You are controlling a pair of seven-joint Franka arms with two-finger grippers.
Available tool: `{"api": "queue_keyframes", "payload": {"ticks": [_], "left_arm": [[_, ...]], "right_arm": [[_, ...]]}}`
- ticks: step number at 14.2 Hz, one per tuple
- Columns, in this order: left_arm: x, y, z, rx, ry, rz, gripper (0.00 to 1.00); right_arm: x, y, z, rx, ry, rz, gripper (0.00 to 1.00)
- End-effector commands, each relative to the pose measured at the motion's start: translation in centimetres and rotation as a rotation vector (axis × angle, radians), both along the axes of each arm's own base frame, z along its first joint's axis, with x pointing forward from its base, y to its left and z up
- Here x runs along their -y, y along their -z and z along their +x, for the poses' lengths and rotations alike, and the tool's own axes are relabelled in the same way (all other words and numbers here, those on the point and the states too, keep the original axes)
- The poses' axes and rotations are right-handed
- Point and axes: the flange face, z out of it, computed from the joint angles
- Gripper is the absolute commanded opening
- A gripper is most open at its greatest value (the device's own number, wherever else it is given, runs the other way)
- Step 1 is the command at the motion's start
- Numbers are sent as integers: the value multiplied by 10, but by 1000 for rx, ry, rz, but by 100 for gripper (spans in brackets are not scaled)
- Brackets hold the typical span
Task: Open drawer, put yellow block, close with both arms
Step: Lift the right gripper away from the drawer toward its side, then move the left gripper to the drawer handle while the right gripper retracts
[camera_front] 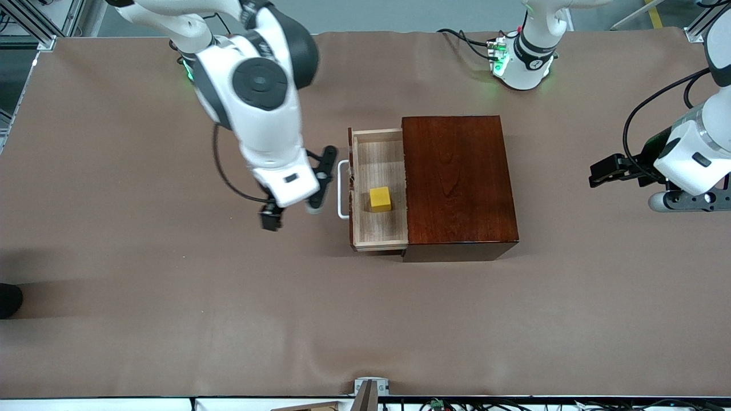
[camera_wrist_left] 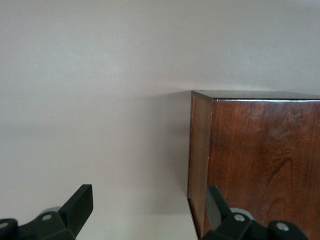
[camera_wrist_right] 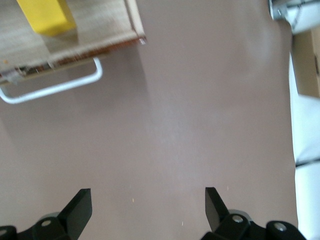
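The drawer (camera_front: 378, 165) is pulled out of the dark reddish-brown box (camera_front: 460, 182) toward the right arm's end. Its white handle (camera_front: 342, 188) faces my right gripper. The yellow block (camera_front: 380, 199) lies in the drawer. My right gripper (camera_front: 271, 218) is open and empty over the bare table beside the handle. The right wrist view shows the gripper (camera_wrist_right: 146, 197), the handle (camera_wrist_right: 55, 87), the drawer (camera_wrist_right: 95, 30) and the block (camera_wrist_right: 47, 17). My left gripper (camera_front: 605, 171) is open and empty, apart from the box, at the left arm's end. The left wrist view (camera_wrist_left: 149, 200) shows the box's corner (camera_wrist_left: 265, 160).
The brown table cover (camera_front: 171, 314) spreads all round the box. A small mount (camera_front: 371, 391) stands at the table edge nearest the front camera. A dark object (camera_front: 8, 299) sits at the edge of the right arm's end. Cables lie by the left arm's base (camera_front: 522, 63).
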Motion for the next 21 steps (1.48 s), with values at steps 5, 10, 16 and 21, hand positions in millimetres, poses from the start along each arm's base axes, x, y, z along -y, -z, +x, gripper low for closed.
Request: {"api": "queue_keyframes", "payload": {"ticks": [5, 10, 16, 21], "left_arm": [[89, 22, 3, 13, 136, -29, 100], [181, 47, -15, -11, 281, -32, 100], [326, 52, -83, 58, 560, -56, 100], [413, 75, -120, 155, 982, -107, 100]], "right_arm": [[133, -33, 29, -37, 196, -31, 100], [175, -43, 32, -60, 278, -43, 100], [258, -28, 53, -96, 410, -51, 100], [334, 4, 70, -146, 516, -54, 100]]}}
